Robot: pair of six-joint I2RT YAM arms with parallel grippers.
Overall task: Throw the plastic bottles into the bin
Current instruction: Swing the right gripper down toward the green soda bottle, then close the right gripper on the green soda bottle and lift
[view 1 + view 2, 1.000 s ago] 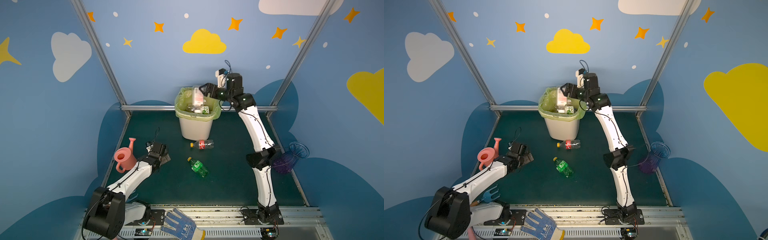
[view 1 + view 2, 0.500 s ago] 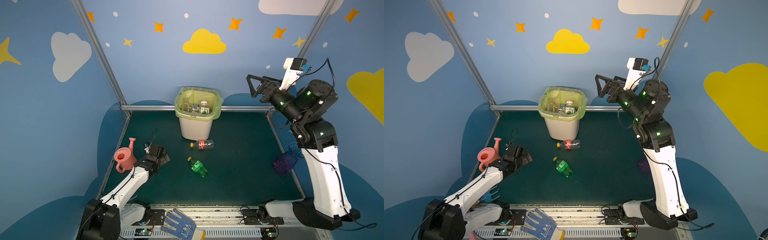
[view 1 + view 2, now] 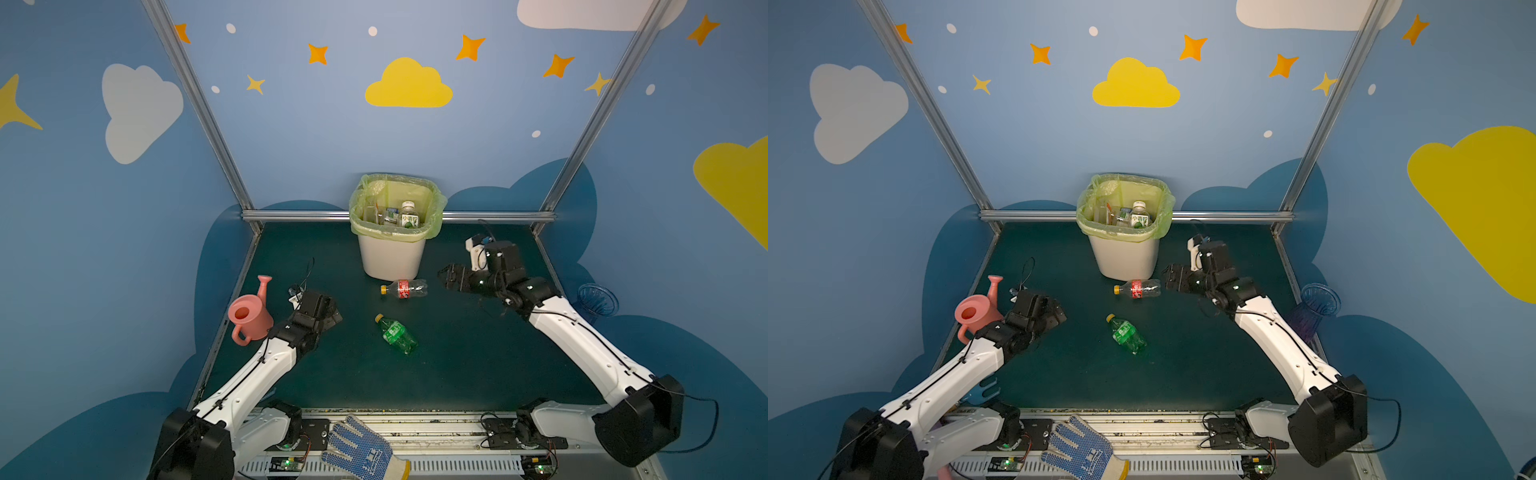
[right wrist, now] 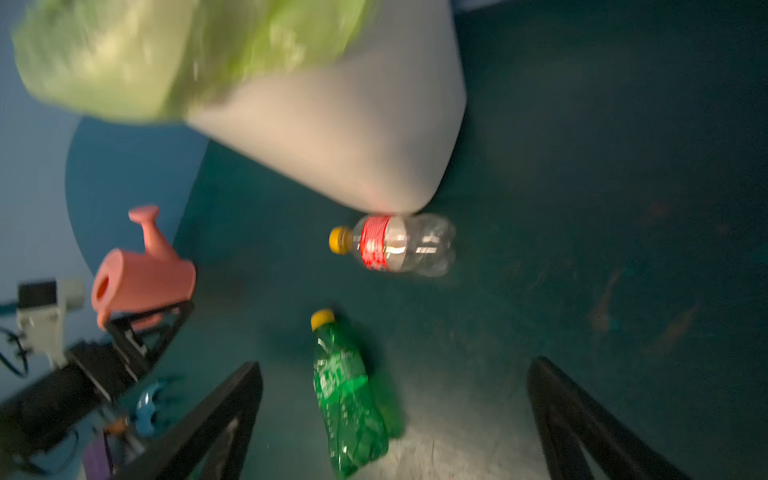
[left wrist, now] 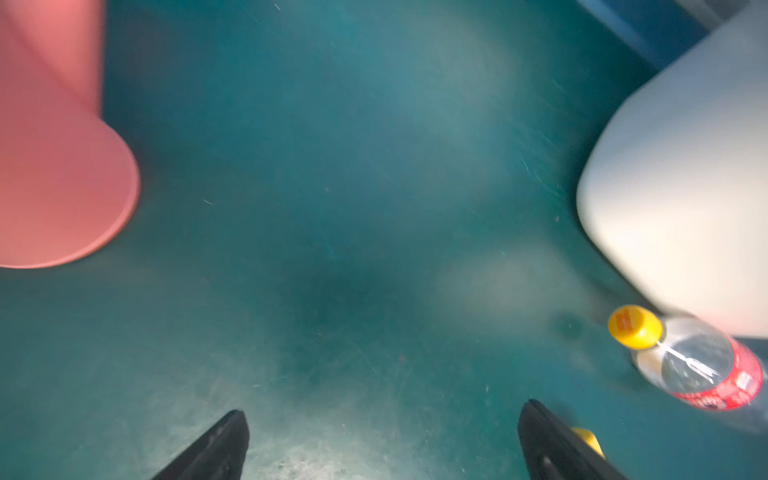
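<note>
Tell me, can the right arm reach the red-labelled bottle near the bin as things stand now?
Probably yes. The right arm has its open jaws near the red-labelled bottle, and nothing stands between them.

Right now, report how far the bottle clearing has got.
Done: several bottles sit inside the bin. In hand: nothing; the left end effector and right end effector are both open and empty. To do: the red-labelled bottle lying beside the bin's base and the green bottle on the mat.

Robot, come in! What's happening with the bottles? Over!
Left gripper, right gripper: open, empty. Red-label bottle lying by bin, green bottle nearer front. Pink watering can beside left gripper, not blocking.
</note>
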